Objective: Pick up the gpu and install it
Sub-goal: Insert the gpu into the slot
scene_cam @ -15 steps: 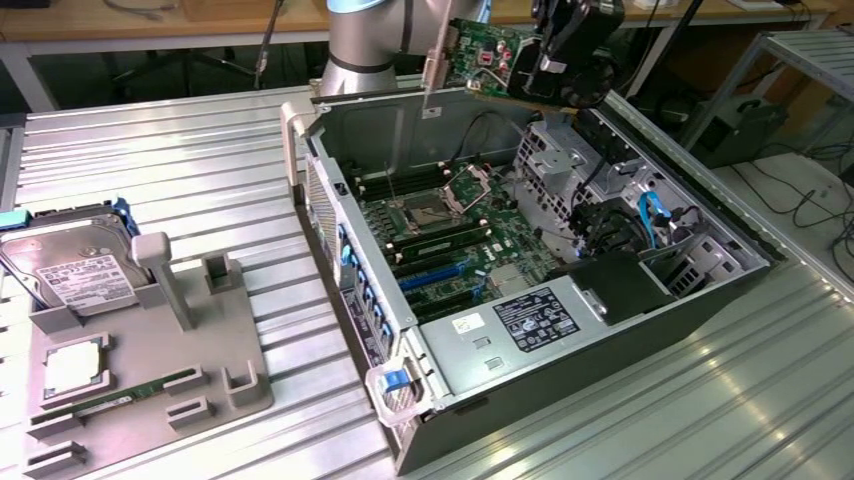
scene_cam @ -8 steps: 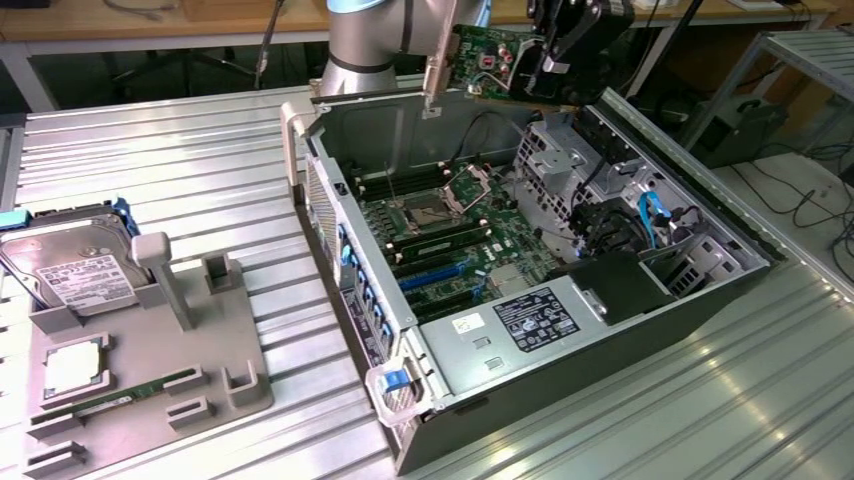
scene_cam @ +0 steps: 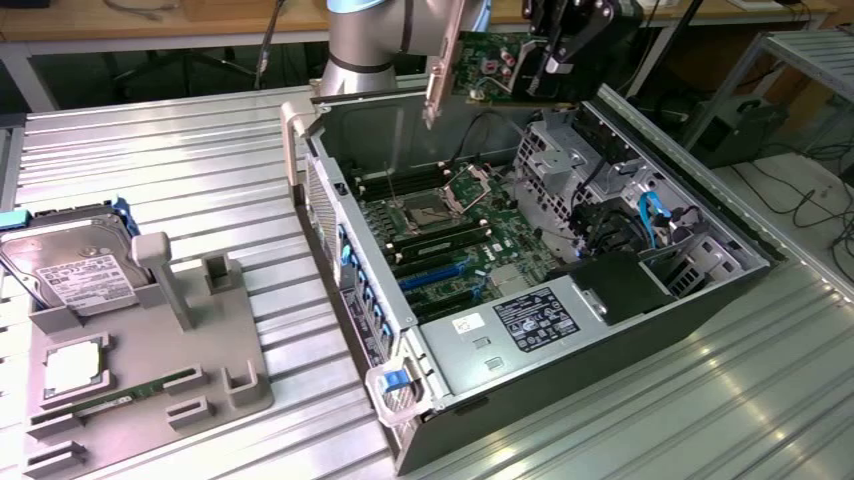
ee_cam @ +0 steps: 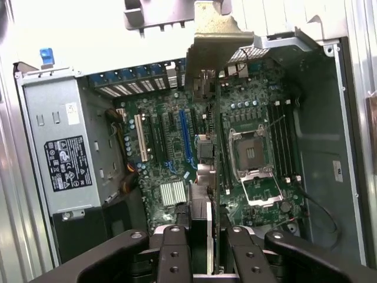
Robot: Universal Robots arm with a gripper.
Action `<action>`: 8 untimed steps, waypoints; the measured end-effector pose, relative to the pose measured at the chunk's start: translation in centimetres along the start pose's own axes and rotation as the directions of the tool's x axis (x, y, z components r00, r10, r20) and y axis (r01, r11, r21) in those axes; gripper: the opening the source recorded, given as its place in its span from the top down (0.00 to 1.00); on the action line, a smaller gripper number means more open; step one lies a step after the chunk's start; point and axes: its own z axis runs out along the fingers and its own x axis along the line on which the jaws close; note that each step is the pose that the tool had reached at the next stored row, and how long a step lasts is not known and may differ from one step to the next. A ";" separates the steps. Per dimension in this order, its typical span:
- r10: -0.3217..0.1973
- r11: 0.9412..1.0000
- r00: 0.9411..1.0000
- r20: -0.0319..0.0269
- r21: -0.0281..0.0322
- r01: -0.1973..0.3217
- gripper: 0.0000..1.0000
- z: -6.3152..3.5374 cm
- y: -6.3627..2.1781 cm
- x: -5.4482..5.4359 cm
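The gpu (scene_cam: pixel 491 66), green circuit side facing the camera with its silver bracket (scene_cam: pixel 445 62) hanging at one end, is held in the air above the far end of the open computer case (scene_cam: pixel 694 300). My gripper (scene_cam: pixel 558 52) is shut on the card's edge. In the wrist view the gpu (ee_cam: pixel 205 194) runs edge-on away from my gripper (ee_cam: pixel 207 250), between the black fingers (ee_cam: pixel 175 250), with its bracket (ee_cam: pixel 217 36) at the far end. Below it lies the motherboard (ee_cam: pixel 247 112) with a blue expansion slot (ee_cam: pixel 185 138) and an open CPU socket (ee_cam: pixel 250 150).
A grey power supply (scene_cam: pixel 534 325) and drive cage with blue cables (scene_cam: pixel 654 215) sit inside the case. At the exterior view's left a grey fixture (scene_cam: pixel 220 370) holds a hard drive (scene_cam: pixel 74 265), a CPU (scene_cam: pixel 74 365) and a RAM stick (scene_cam: pixel 114 395). The table is ribbed metal.
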 end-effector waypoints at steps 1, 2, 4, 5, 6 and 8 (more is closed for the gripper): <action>-0.015 1.000 1.000 -0.001 0.000 0.015 0.72 0.00 0.00 0.0; -0.029 1.000 1.000 -0.001 0.000 0.029 0.72 0.00 0.00 0.0; -0.066 0.998 0.998 -0.002 -0.001 0.066 0.72 0.00 0.00 0.0; -0.081 0.997 0.997 -0.003 -0.001 0.081 0.72 0.00 0.00 0.0; -0.102 0.995 0.995 -0.003 -0.001 0.102 0.72 0.00 0.00 0.0; -0.134 0.991 0.991 -0.004 -0.002 0.134 0.72 0.00 0.00 0.0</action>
